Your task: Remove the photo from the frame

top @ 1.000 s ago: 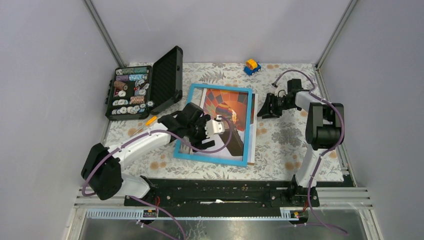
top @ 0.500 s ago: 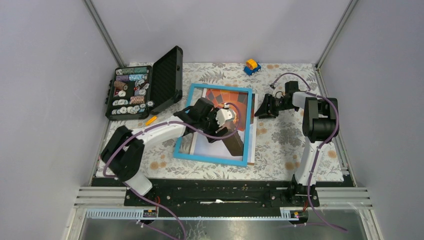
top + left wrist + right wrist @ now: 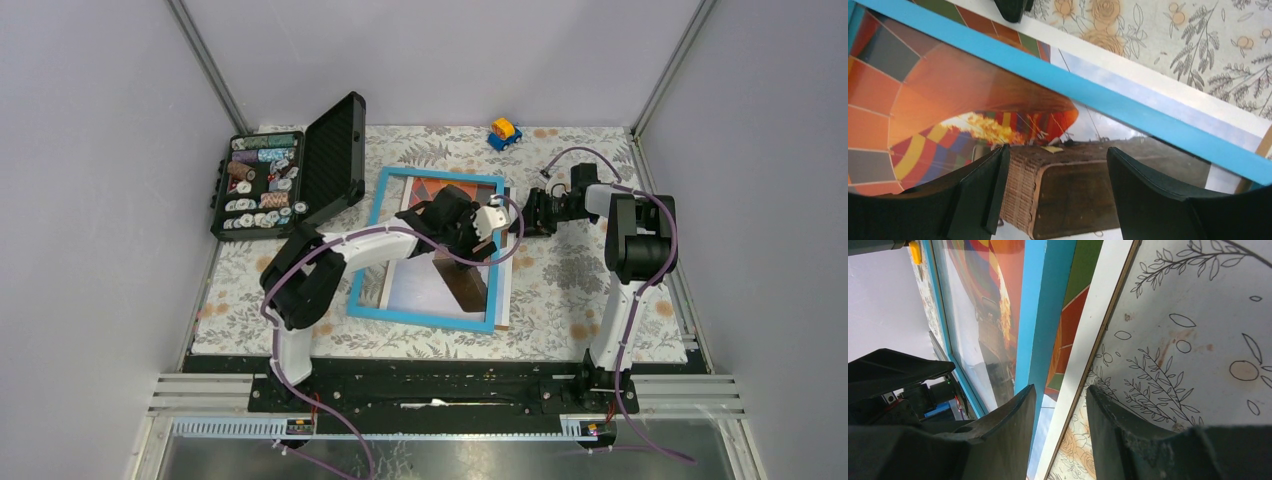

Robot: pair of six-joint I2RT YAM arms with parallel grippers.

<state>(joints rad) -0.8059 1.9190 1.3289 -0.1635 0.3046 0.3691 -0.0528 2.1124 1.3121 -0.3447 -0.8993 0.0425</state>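
Observation:
The frame, with its turquoise border, lies flat mid-table. The photo of the hot-air balloon lies under it, and its white right edge sticks out past the frame's right side. My left gripper reaches across the frame to its right side and is open and empty. In the left wrist view it hovers over the printed basket of the photo, short of the blue bar. My right gripper is open at the frame's right edge. In the right wrist view it straddles the photo's white border beside the blue bar.
An open black case of poker chips stands at the back left. A small toy car sits at the back. A small orange-handled tool lies left of the frame. The two grippers are close together. Grey walls enclose the table.
My left arm has swung right and farther across the frame, from its left part to its right edge. My right gripper has moved slightly left onto the frame's right edge.

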